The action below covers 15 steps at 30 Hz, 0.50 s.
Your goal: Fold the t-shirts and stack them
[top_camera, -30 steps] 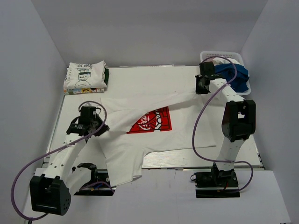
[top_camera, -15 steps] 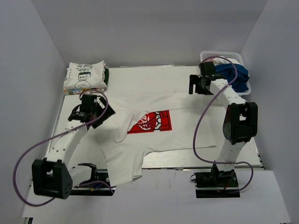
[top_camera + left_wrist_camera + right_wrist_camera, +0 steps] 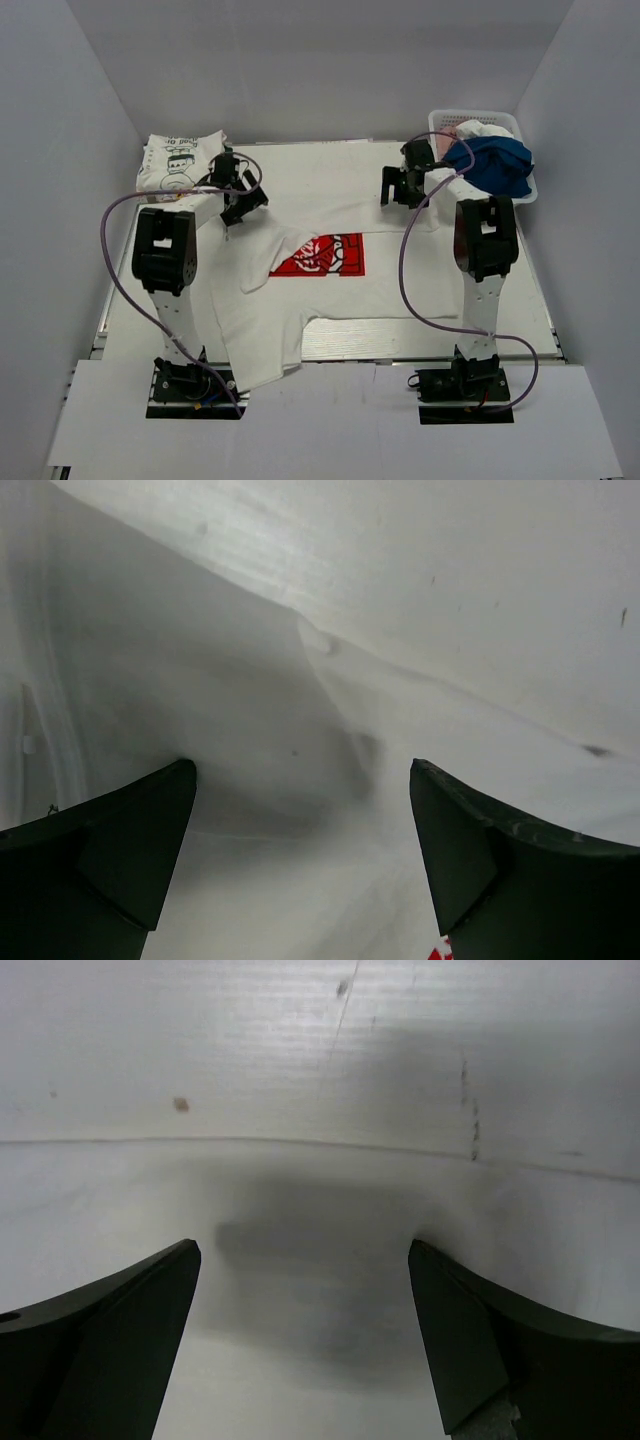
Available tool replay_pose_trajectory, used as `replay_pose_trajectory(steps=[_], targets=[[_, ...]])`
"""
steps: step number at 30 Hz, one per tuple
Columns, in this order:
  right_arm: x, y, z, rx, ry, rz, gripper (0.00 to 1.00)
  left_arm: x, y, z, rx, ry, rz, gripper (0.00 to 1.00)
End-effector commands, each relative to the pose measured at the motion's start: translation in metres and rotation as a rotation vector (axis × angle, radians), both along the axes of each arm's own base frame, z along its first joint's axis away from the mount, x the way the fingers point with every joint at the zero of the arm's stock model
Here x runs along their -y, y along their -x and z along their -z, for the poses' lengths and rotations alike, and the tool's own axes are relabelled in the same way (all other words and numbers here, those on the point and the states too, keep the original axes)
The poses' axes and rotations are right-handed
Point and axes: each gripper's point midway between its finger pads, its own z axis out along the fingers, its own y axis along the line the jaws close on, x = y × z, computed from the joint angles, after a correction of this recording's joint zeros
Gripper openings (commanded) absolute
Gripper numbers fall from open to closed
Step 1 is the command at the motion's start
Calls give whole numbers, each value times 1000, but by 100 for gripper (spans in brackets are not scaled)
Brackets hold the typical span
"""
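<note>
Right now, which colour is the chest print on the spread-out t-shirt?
The chest print is red with white lines; the top external view shows it best.

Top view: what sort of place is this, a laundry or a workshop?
Probably a robot test booth: white walls close in a table, a left arm and right arm are bolted at its near edge, and a white t-shirt lies spread near a folded stack.

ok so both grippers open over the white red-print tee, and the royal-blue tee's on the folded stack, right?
No: the royal-blue tee sits bunched in the white plastic lattice basket at far right, per the top view. Rest holds.
</note>
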Motion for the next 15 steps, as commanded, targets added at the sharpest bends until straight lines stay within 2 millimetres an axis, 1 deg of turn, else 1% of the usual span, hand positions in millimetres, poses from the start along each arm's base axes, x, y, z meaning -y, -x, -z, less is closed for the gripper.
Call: replay_pose_trajectory(steps=[1,2,3,4,5,6,7,8,9,10,11,12,13,14,15], targets=[[9,-24,-7,46,19,72,90,-10,-17,34,-62,-56,-13,100],[10,-26,-1,38,34,71,90,-17,-24,38,-67,-66,-30,100],[11,-26,3,32,42,75,90,-17,-42,30,-29,-80,-32,100],[11,-29,5,38,53,80,90,-19,-45,46,-63,-95,-37,100],[18,-32,13,34,87,97,90,-19,-52,48,-65,-103,-26,100],[21,-33,14,34,100,122,90,-17,-73,35,-22,-103,-19,100],[25,-43,6,58,109,145,90,-18,-77,39,-37,-122,-11,100],[37,-47,5,74,167,190,90,-18,-78,59,-76,-132,-1,100],[39,-45,14,50,187,184,90,-16,-98,45,-37,-127,-3,100],[39,-53,7,73,192,183,90,-17,-96,48,-69,-138,9,100],[38,-59,3,87,195,167,90,-17,-107,39,-42,-143,2,100],[36,-61,4,89,204,143,90,-15,-109,40,-39,-141,16,100],[31,-65,-1,100,199,124,90,-14,-111,39,-30,-140,31,100],[28,-73,-11,130,195,107,90,-14,-112,31,-16,-139,31,100],[20,-78,-20,148,168,71,90,-11,-118,19,17,-131,46,100]])
